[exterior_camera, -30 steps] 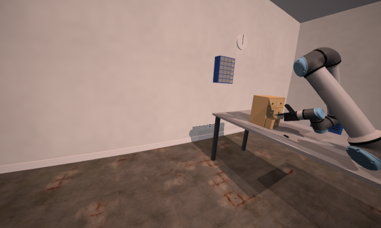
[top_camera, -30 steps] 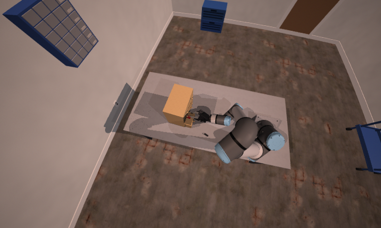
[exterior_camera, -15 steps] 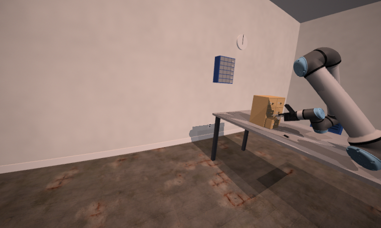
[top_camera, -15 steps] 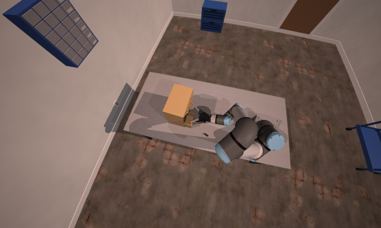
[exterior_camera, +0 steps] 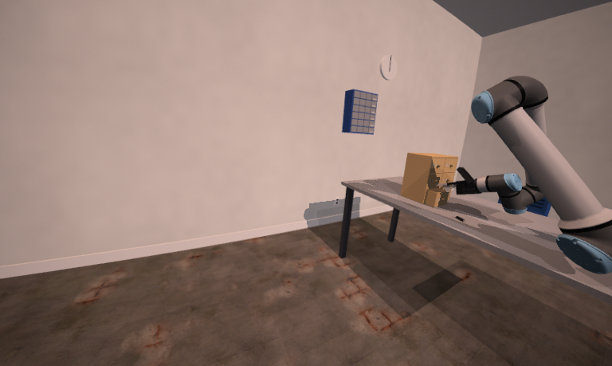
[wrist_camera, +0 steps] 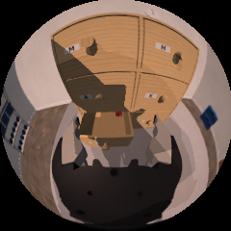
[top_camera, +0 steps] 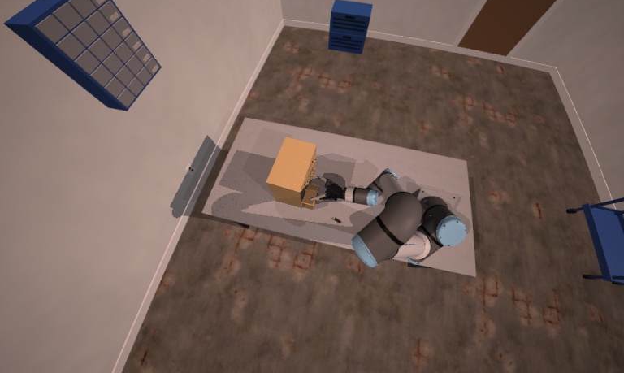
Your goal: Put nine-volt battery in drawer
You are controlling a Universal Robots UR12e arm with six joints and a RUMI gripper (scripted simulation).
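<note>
The tan wooden chest (top_camera: 292,170) stands upright on the table, and it also shows in the exterior view (exterior_camera: 426,176). In the wrist view its lower left drawer (wrist_camera: 112,128) is pulled out toward me; I cannot see its label. The nine-volt battery (wrist_camera: 117,114), small with a red top, lies inside that drawer near its back. My gripper (wrist_camera: 115,116) (top_camera: 317,192) is open wide, with one finger on each side of the open drawer, and holds nothing. It sits just in front of the chest. The drawers marked M (wrist_camera: 72,48) and H (wrist_camera: 163,47) are shut.
A small dark object (top_camera: 336,219) lies on the table near the front edge, between the chest and my arm's base (top_camera: 430,240). A blue cabinet (top_camera: 349,26) stands at the far wall, and a blue bin rack (top_camera: 84,42) hangs on the left wall.
</note>
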